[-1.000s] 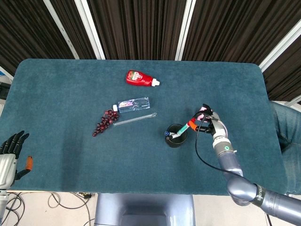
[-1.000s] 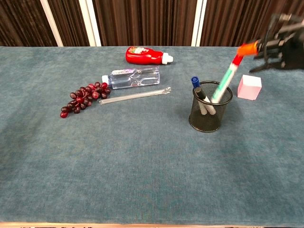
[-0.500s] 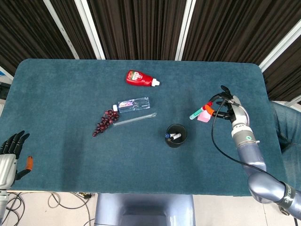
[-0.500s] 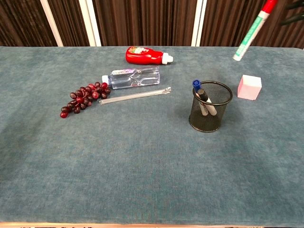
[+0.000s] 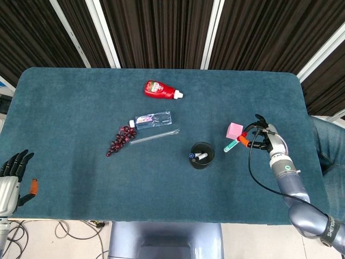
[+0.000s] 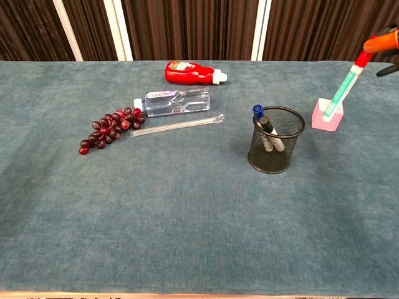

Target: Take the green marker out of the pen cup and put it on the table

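Observation:
My right hand (image 5: 263,135) holds the green marker (image 5: 235,143) by its red-capped end, to the right of the pen cup. The marker (image 6: 346,83) hangs tilted in the air, its lower tip in front of the pink block (image 6: 326,115) in the chest view. The black mesh pen cup (image 5: 202,155) (image 6: 275,147) stands upright with a blue-capped pen and one other pen inside. My left hand (image 5: 12,175) sits at the table's near left edge with its fingers apart, holding nothing. Only a sliver of the right hand shows at the chest view's right edge.
A red sauce bottle (image 5: 160,90), a clear water bottle (image 5: 152,120), a clear rod (image 5: 154,137) and a bunch of dark grapes (image 5: 121,140) lie left of the cup. The pink block (image 5: 234,130) sits just right of the cup.
The right hand lifted the marker out of the cup, swung it up and right, then lowered it toward the table beside the pink block.

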You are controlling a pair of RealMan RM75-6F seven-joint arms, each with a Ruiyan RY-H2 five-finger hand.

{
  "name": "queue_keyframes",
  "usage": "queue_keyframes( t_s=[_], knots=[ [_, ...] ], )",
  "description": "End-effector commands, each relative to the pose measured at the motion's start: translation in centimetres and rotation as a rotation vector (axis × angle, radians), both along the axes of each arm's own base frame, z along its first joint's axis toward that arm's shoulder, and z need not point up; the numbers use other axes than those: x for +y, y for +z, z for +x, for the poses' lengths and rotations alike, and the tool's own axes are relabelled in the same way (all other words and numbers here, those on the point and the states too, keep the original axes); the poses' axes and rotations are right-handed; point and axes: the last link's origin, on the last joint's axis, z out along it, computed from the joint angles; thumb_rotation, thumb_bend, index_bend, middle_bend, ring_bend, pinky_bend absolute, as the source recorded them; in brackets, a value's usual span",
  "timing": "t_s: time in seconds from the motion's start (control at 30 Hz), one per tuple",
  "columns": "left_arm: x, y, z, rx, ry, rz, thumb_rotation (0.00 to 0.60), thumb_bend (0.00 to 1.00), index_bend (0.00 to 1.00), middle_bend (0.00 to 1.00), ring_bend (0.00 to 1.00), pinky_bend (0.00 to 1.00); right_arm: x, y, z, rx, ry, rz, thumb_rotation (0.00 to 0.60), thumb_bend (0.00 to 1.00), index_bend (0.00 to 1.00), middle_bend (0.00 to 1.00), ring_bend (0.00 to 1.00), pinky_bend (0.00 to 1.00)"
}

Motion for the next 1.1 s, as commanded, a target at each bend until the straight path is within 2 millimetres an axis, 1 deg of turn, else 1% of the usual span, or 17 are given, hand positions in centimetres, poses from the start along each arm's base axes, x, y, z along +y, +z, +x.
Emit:
queue_keyframes(
  t_s=[0.03,0.33,0.5,0.53,0.6,0.63,0.7,0.73,0.77,0.8,0.87,0.9,0.97,1.1],
  knots=[
    [0.0,0.0,0.0,0.0,0.001,0.001,0.6,0.53,0.09,0.03,0.03,0.1,-0.4,-1.2,-0.9,0.015,0.002,0.017,0.6,0.51,0.66,0.0,0.05,0.2],
    [0.0,0.2,-0.1,-0.001,0.007,0.01,0.6,0.53,0.09,0.03,0.03,0.1,-1.6,-4.1,-2.7,0.098,-0.003,0.104,0.6,0.51,0.66,0.0,0.04,0.2],
    [0.0,0.2,-0.1,0.0,0.007,0.008,0.6,0.53,0.09,0.03,0.03,0.1,-1.9,-5.0,-2.7,0.109,-0.003,0.127,0.6,0.5,0.66,0.0,0.04,0.2],
    [0.0,0.2,-0.1,0.0,0.007,0.008,0.6,0.53,0.09,0.03,0.03,0.1,-1.9,-5.2,-2.8,0.119,0.0,0.13,0.6,0.5,0.65,0.0,0.04,0.2],
    [0.0,0.2,-0.1,0.0,0.006,0.007,0.6,0.53,0.09,0.03,0.03,0.1,-2.1,-5.5,-2.8,0.145,0.005,0.142,0.6,0.43,0.63,0.0,0.03,0.2],
    [0.0,0.2,-0.1,0.001,0.006,0.007,0.6,0.53,0.09,0.03,0.03,0.1,-2.2,-5.7,-2.8,0.151,0.004,0.147,0.6,0.37,0.58,0.0,0.03,0.2],
    [0.0,0.2,-0.1,0.001,0.007,0.007,0.6,0.53,0.09,0.03,0.03,0.1,-2.3,-6.0,-2.7,0.144,-0.001,0.157,0.6,0.24,0.39,0.0,0.02,0.2],
    [0.0,0.2,-0.1,0.0,0.007,0.008,0.6,0.53,0.09,0.03,0.03,0.1,-2.3,-6.0,-2.6,0.136,-0.002,0.161,0.6,0.2,0.32,0.0,0.01,0.2],
    [0.0,0.2,-0.1,-0.001,0.008,0.009,0.6,0.53,0.09,0.03,0.03,0.1,-2.5,-6.0,-2.5,0.125,-0.004,0.163,0.6,0.16,0.21,0.0,0.01,0.2],
    [0.0,0.3,-0.1,-0.001,0.009,0.01,0.6,0.53,0.09,0.03,0.03,0.1,-2.6,-5.9,-2.4,0.117,-0.006,0.159,0.6,0.13,0.14,0.0,0.01,0.2],
    [0.0,0.3,-0.1,-0.002,0.009,0.01,0.6,0.53,0.09,0.03,0.03,0.1,-2.9,-5.6,-2.2,0.116,-0.006,0.144,0.6,0.11,0.06,0.0,0.0,0.2],
    [0.0,0.3,-0.1,-0.002,0.009,0.009,0.6,0.53,0.09,0.03,0.03,0.1,-3.1,-5.4,-2.2,0.121,-0.008,0.136,0.6,0.11,0.03,0.0,0.0,0.2],
    [0.0,0.3,-0.1,-0.001,0.008,0.009,0.6,0.53,0.09,0.03,0.03,0.1,-3.4,-5.0,-2.3,0.132,-0.013,0.12,0.6,0.11,0.0,0.0,0.0,0.2],
    [0.0,0.3,-0.1,-0.002,0.006,0.009,0.6,0.53,0.09,0.03,0.03,0.1,-3.5,-3.8,-2.2,0.119,-0.023,0.1,0.6,0.11,0.0,0.0,0.0,0.2]
  ],
)
